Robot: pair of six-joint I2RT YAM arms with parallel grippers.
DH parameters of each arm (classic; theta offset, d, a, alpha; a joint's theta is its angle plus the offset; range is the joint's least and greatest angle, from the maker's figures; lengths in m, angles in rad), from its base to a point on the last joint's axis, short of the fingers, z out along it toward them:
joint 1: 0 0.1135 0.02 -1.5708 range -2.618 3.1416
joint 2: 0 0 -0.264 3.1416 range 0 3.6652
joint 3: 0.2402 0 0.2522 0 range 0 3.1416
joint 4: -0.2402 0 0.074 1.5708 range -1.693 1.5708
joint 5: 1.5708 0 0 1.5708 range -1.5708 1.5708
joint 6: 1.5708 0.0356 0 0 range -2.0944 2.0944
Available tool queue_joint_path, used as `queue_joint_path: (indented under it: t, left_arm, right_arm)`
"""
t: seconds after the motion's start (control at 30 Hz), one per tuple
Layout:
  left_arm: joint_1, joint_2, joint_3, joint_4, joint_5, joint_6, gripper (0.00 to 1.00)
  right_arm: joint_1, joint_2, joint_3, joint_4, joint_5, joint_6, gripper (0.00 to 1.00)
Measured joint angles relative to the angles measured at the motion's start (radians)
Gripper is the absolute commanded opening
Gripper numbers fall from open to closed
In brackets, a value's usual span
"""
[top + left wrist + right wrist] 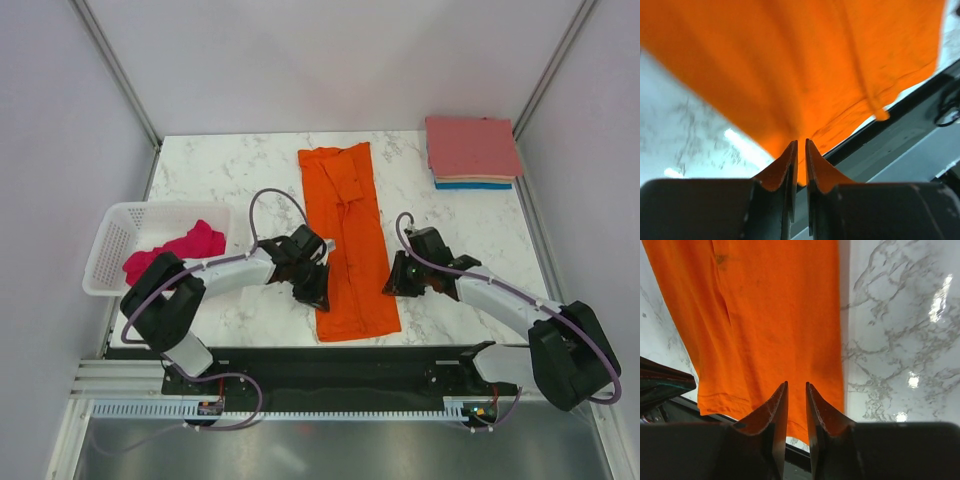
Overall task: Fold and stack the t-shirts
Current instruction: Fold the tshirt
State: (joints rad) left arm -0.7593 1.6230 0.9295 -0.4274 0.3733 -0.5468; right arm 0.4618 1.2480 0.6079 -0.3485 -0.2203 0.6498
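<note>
Limp, light orange t-shirt [350, 240], best held at hem corners: left fingers [782, 170] are shut above it, empty; right fingers [775, 410] nearly closed, grip unclear.

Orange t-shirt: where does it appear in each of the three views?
Top external: the orange t-shirt lies as a long strip down the middle of the marble tabletop.
Left wrist: it fills the upper frame.
Right wrist: it covers the upper left and centre.
Shared landmark: the marble tabletop beside it.

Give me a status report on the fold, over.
Left gripper empty over bright orange cloth t-shirt at near left edge. Right gripper closing on near right edge. Shirt folded into long strip. Nothing lying on it.
</note>
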Motion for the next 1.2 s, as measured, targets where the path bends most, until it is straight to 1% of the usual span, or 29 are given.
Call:
queue_joint_path:
  t: [0.07, 0.2, 0.37, 0.47, 0.73, 0.93, 1.1, 1.2]
  left_arm:
    - [-0.022, -0.04, -0.066, -0.002, -0.033, -0.034, 0.17]
    - [-0.055, -0.1, -0.136, 0.021, -0.064, -0.087, 0.17]
    - [-0.108, -0.109, -0.192, 0.063, -0.093, -0.135, 0.16]
    - [-0.119, -0.11, -0.218, 0.072, -0.105, -0.159, 0.16]
    - [-0.121, -0.114, -0.216, 0.067, -0.114, -0.175, 0.17]
    - [-0.123, -0.171, -0.202, 0.0, -0.165, -0.174, 0.19]
    - [-0.123, -0.191, -0.142, -0.023, -0.19, -0.172, 0.2]
    - [-0.095, -0.171, -0.104, -0.039, -0.219, -0.163, 0.19]
  right_arm:
    - [0.031, -0.011, -0.018, 0.009, 0.01, 0.013, 0.27]
    - [0.061, -0.023, -0.069, 0.016, 0.021, 0.036, 0.26]
    - [0.081, -0.037, -0.118, 0.016, 0.048, 0.054, 0.25]
    - [0.085, -0.058, -0.132, 0.017, 0.059, 0.058, 0.25]
    - [0.089, -0.101, -0.154, 0.008, 0.072, 0.062, 0.24]
    - [0.091, -0.163, -0.152, -0.057, 0.091, 0.062, 0.26]
    - [0.091, -0.188, -0.127, -0.1, 0.106, 0.061, 0.26]
    - [0.091, -0.189, -0.114, -0.108, 0.107, 0.061, 0.26]
